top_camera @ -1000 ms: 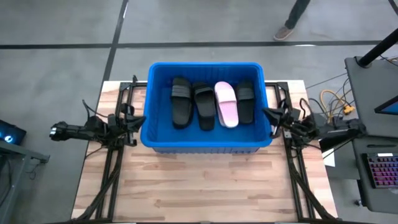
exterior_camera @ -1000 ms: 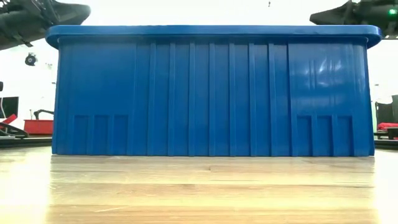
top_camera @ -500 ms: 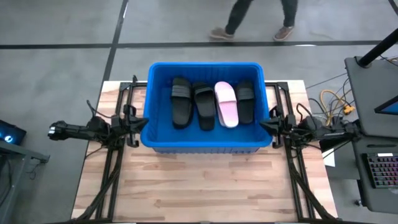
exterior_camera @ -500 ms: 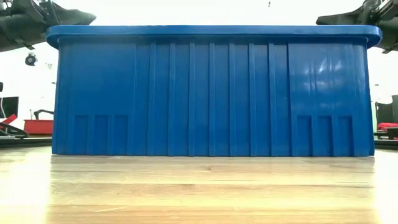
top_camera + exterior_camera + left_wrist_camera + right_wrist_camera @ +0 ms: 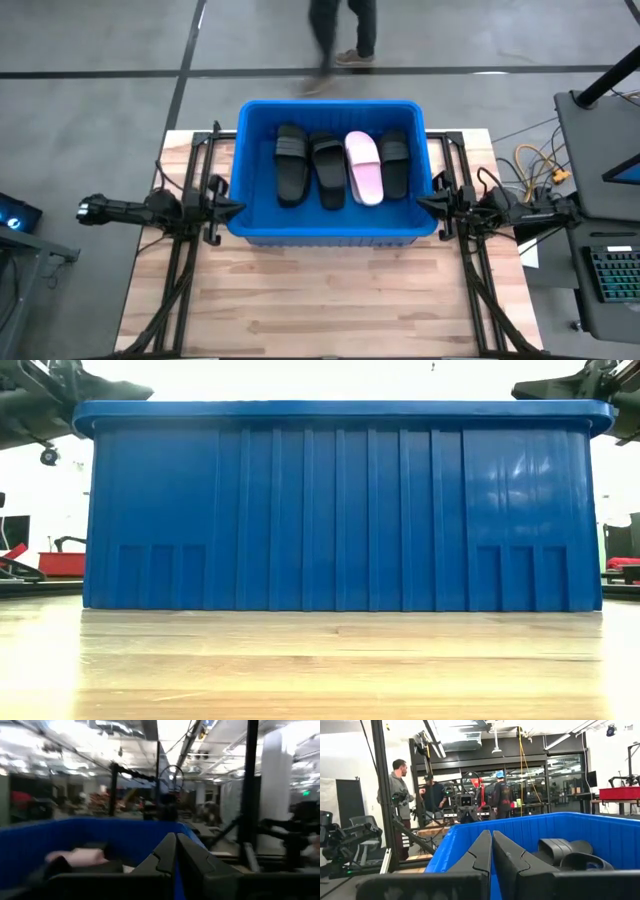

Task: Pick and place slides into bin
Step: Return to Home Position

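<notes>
The bright blue bin [image 5: 330,232] stands at the table's far middle; in the low view its ribbed near wall [image 5: 340,510] fills the picture. Inside lie three black slides [image 5: 291,163] [image 5: 328,172] [image 5: 394,163] and one pale pink slide [image 5: 364,167], side by side on the bin's floor. My left gripper [image 5: 236,207] is shut and empty just outside the bin's left wall. My right gripper [image 5: 424,203] is shut and empty just outside the bin's right wall. The pink slide also shows in the left wrist view [image 5: 80,855], a black one in the right wrist view [image 5: 565,851].
Bare wooden table [image 5: 330,300] lies in front of the bin. A person walks on the floor [image 5: 340,40] beyond the table's far edge. Several people stand in the room behind [image 5: 400,795]. A side table with a keyboard [image 5: 612,275] stands at the right.
My left gripper has moved toward the bin's left wall. My right gripper has drawn slightly toward the table's near edge along the bin's right wall. The bin and slides have kept still. The person beyond the table has walked leftward.
</notes>
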